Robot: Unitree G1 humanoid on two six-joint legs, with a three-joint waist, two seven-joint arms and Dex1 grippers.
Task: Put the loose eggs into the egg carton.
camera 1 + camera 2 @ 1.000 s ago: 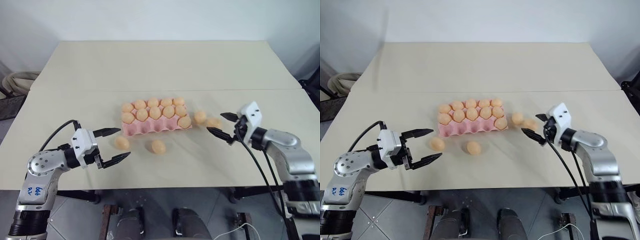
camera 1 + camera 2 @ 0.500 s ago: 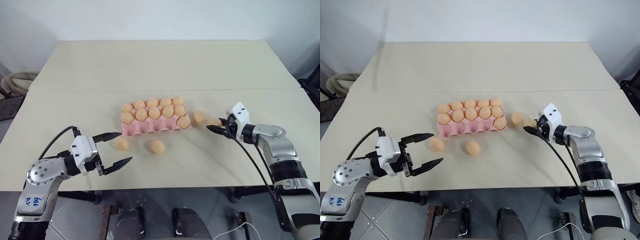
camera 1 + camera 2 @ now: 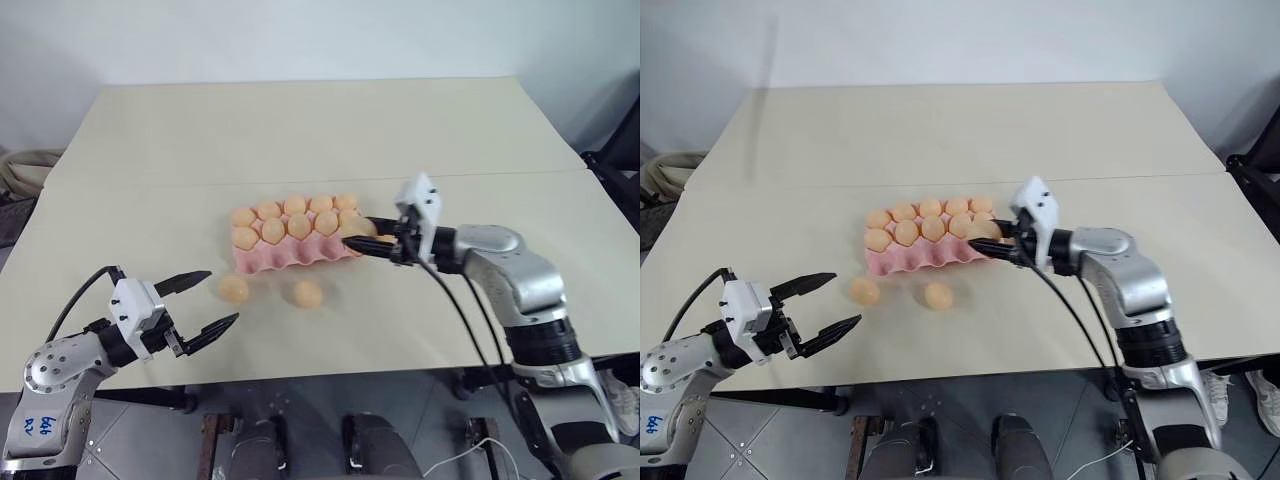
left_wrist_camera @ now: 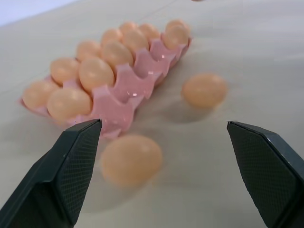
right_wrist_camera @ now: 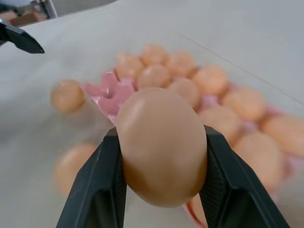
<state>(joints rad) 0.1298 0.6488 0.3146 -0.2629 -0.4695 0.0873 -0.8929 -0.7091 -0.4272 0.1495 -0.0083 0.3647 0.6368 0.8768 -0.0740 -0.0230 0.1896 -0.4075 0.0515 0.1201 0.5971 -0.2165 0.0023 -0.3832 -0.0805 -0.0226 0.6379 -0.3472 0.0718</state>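
Head views: a large beige table (image 3: 300,130) is seen, made of two tops with a seam running across behind the carton. The egg carton (image 3: 297,252), pink and lidless, is set near the table's middle, slightly skewed. Its back and middle rows are filled with eggs; the near row's cups on the robot's left are seen bare and pink in the left wrist view.

The right arm is reached in from the robot's right, and the right gripper (image 3: 362,235) is held at the carton's right end, over or just beside the corner cups; contact with the carton cannot be told. An egg (image 5: 161,145) is clamped between its two black fingers, seen plainly in the right wrist view with the filled carton behind it. Another egg partly hidden behind this gripper cannot be placed for certain.

The left gripper (image 3: 198,302) is held low over the near left part of the table, spread wide, with nothing between its fingers (image 4: 71,164) and nothing touched.

Two loose eggs are left on the table in front of the carton: one (image 3: 233,289) near the carton's left front corner, just beyond the left gripper's tips, and one (image 3: 308,294) further right, opposite the carton's middle. Both are apart from the carton and from each other.
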